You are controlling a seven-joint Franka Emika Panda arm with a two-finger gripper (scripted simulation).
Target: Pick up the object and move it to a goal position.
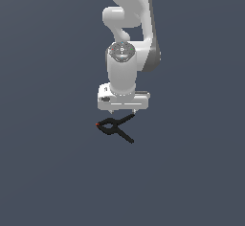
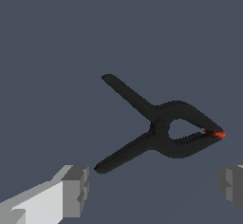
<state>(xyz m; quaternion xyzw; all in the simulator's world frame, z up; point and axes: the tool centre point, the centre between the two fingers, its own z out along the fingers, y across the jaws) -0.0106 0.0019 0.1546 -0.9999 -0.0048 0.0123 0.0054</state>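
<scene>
- Black spring clamp (image 1: 115, 129) on a dark slate-grey ground, lying flat; nothing else near it.
- Exterior view, left to right: tiny red tip (image 1: 97, 124) points toward 9 o'clock; two thin handles splay toward 2 and 4 o'clock.
- White gripper (image 1: 123, 110) sits at the clamp's 12 o'clock, pointing down, apart from it.
- Wrist view: clamp (image 2: 161, 126) lies ahead of the grey fingers (image 2: 76, 190), untouched.
- Jaws spread wide, released, grasping nothing.
</scene>
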